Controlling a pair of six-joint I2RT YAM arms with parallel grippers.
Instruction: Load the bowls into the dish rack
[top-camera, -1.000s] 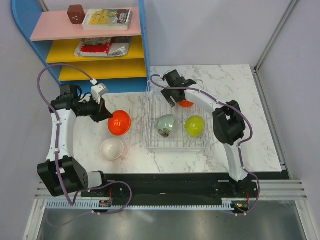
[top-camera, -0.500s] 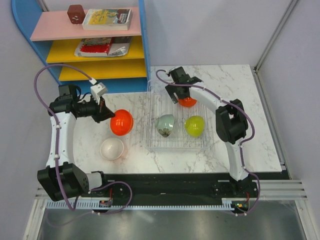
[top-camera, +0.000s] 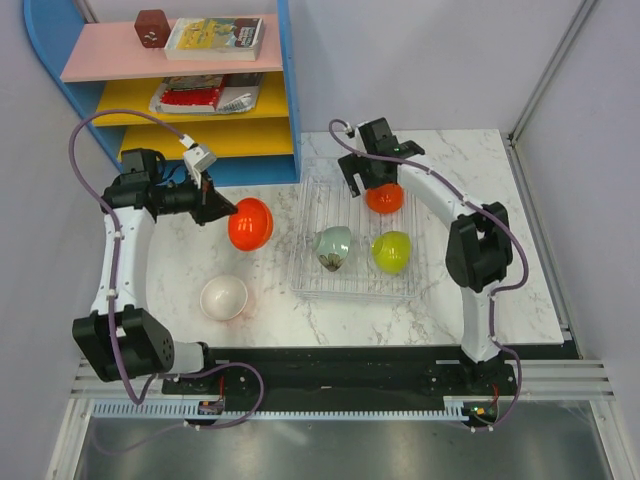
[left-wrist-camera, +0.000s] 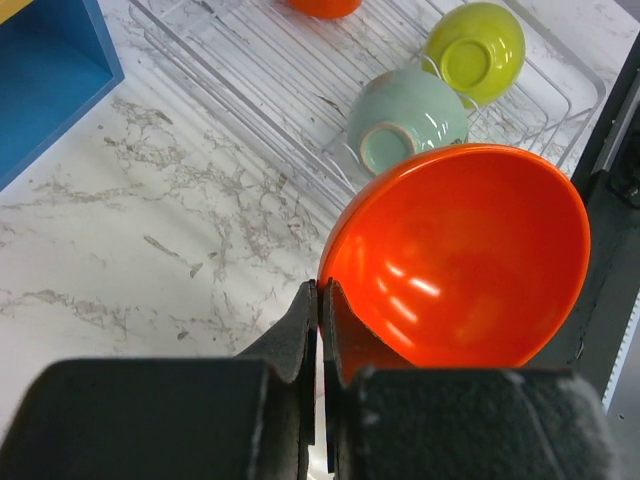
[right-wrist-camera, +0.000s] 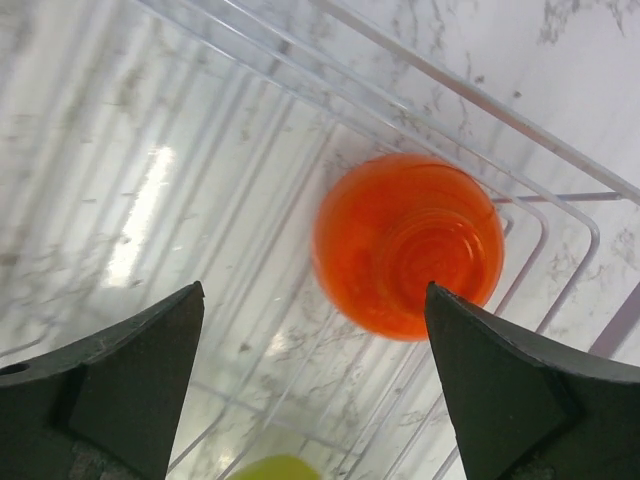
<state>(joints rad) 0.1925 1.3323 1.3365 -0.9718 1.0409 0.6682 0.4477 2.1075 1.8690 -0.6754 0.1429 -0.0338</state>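
The wire dish rack (top-camera: 310, 280) holds three bowls on edge: a pale green bowl (top-camera: 333, 245), a yellow-green bowl (top-camera: 392, 251) and a small orange bowl (top-camera: 385, 197) at the back. My left gripper (top-camera: 222, 210) is shut on the rim of a large orange bowl (top-camera: 250, 223), held above the table left of the rack; the left wrist view shows the rim pinched between the fingers (left-wrist-camera: 300, 325). My right gripper (right-wrist-camera: 314, 300) is open and empty above the small orange bowl (right-wrist-camera: 408, 243). A white bowl (top-camera: 224, 297) sits on the table at the front left.
A blue shelf unit (top-camera: 180, 90) with pink and yellow shelves stands at the back left, holding a book, packets and a brown cube. White walls close in the table at back and right.
My left gripper has lifted the large orange bowl up and toward the rack. My right gripper has stayed open and risen a little above the small orange bowl.
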